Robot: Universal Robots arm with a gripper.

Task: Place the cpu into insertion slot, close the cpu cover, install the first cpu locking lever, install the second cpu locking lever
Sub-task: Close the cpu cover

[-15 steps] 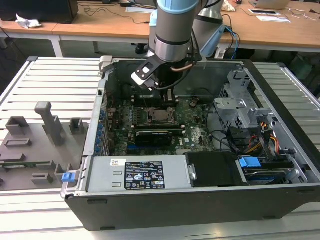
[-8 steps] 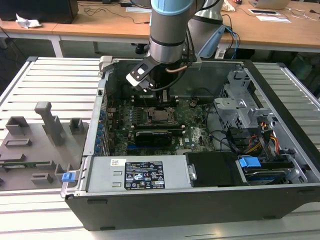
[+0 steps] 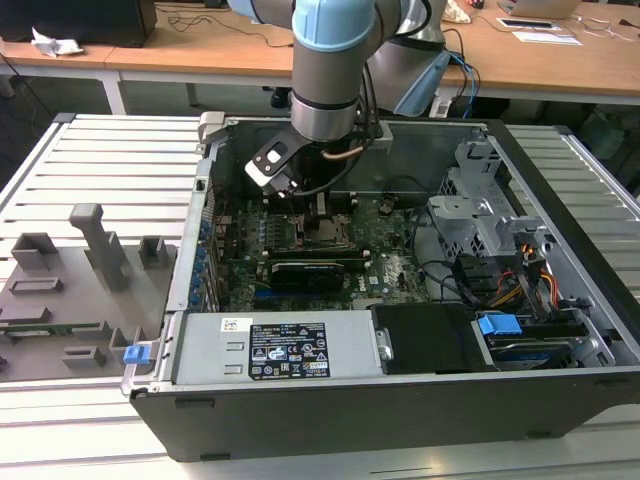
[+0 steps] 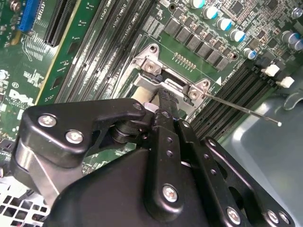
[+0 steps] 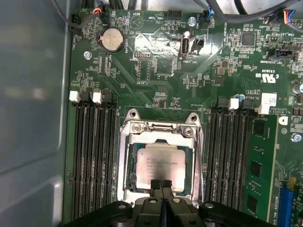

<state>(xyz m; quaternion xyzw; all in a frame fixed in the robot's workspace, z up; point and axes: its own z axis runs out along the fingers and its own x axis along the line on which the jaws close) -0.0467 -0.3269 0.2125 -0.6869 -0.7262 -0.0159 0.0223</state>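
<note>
Exterior view: the black gripper (image 3: 318, 205) hangs at 12 o'clock from the long black card (image 3: 310, 270). First wrist view: two black memory-slot banks (image 5: 94, 156) flank one pale silver-grey square cpu (image 5: 158, 163), which lies inside the opening of one silvery frame-shaped cpu cover (image 5: 161, 127). The jaws are pinched together and empty at its edge, probably pressing it flat. Second wrist view: one thin steel lever rod (image 4: 246, 109) juts free.

green motherboard (image 5: 189, 80); coin battery (image 5: 112, 39) on it; black memory slots (image 5: 92, 156); grey power supply (image 3: 215, 345); wooden desk (image 3: 560, 60)
</note>
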